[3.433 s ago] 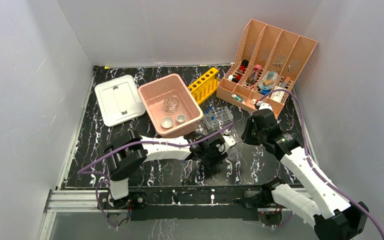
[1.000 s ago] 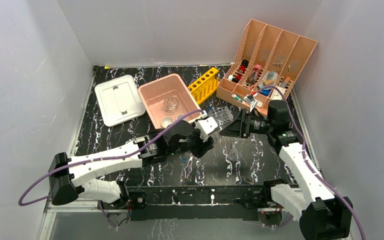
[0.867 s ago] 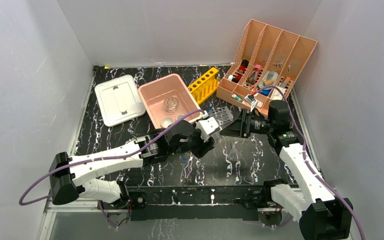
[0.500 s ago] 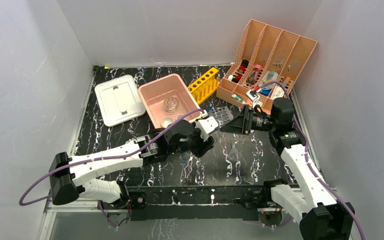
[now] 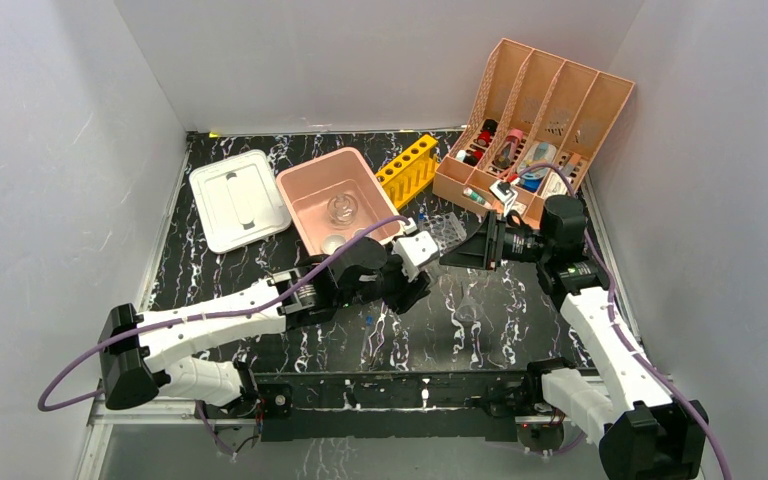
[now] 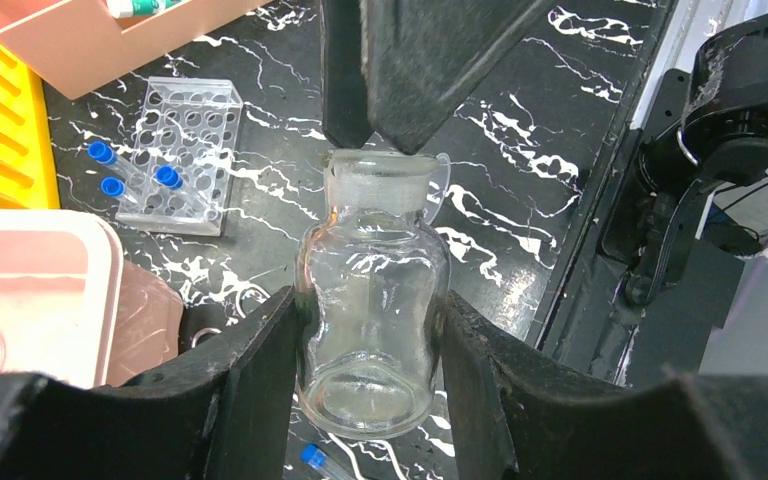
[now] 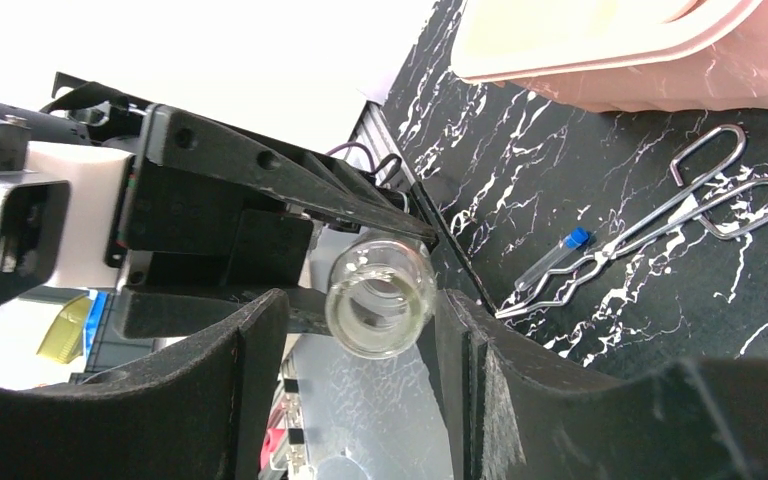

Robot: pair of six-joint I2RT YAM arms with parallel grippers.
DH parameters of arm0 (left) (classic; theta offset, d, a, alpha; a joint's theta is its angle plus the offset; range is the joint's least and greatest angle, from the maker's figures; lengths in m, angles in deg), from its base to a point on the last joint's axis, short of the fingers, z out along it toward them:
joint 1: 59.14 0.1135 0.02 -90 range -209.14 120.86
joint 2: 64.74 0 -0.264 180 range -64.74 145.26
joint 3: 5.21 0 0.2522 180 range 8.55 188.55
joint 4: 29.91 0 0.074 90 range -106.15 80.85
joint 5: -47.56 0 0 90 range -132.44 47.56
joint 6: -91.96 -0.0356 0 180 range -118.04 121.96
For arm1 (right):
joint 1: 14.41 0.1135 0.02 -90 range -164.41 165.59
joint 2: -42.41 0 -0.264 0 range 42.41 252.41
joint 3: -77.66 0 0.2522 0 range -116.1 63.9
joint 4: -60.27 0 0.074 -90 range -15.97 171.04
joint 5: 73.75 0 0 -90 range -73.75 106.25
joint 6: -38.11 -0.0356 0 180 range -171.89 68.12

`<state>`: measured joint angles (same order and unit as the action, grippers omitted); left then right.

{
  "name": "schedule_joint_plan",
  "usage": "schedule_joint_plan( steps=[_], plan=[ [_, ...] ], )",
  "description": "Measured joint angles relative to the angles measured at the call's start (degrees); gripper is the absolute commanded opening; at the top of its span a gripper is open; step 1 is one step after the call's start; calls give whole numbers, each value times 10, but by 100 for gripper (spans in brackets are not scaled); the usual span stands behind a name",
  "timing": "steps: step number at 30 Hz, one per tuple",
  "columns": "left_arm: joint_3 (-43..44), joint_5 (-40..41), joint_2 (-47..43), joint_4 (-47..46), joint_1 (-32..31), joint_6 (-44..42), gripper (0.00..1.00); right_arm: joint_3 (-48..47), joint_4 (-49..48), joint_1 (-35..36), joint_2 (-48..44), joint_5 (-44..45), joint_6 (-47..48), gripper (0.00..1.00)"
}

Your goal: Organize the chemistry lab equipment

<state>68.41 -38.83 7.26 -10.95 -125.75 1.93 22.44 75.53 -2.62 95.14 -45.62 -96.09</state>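
Evidently the job is partway done, by my reading. The pink tub (image 5: 300, 190) behind the left fingers (image 6: 260, 375) already holds a round glass flask (image 5: 341, 208) and at least one little white dish (image 5: 332, 243). A clear glass bottle (image 6: 373, 320) is up in the air, off the counter (image 5: 520, 320), pinched by its body between the left fingers, which stand about half apart and press on both of its sides. The right fingers (image 7: 250, 375) reach in from the other side and straddle the bottle's mouth. They stand wide, with a gap showing on one side, so they do not grip it yet. It looks like a pass from one arm to the other.

Wire tongs (image 7: 650, 235) and a small blue-capped tube (image 7: 560, 255) lie loose on the counter, beyond the right fingers and just short of the tub's wall. Both look left to do.

Around the bottle, a clear tube rack (image 6: 180, 150) sits past the left fingertips, with a yellow rack (image 5: 407, 168) and a peach file holder (image 5: 560, 90) farther on. The left arm's purple cable (image 5: 360, 235) crosses the tub's near corner and could snag anything lowered there.
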Motion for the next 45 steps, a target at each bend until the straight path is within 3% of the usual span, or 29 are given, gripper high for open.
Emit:
schedule_joint_plan(
  steps=[9, 28, 45],
  plan=[
    [5, 0, 0, 0, 0, 0, 37, -21, 56, -1, 16, 15, 50, 67],
    [7, -2, 24, 0, 0, -9, 37, -5, 13, 1, 9, -5, 19, 63],
    [16, -2, 14, 4, 0, -10, 37, -20, 49, 3, 38, 8, 65, 63]
  ],
)
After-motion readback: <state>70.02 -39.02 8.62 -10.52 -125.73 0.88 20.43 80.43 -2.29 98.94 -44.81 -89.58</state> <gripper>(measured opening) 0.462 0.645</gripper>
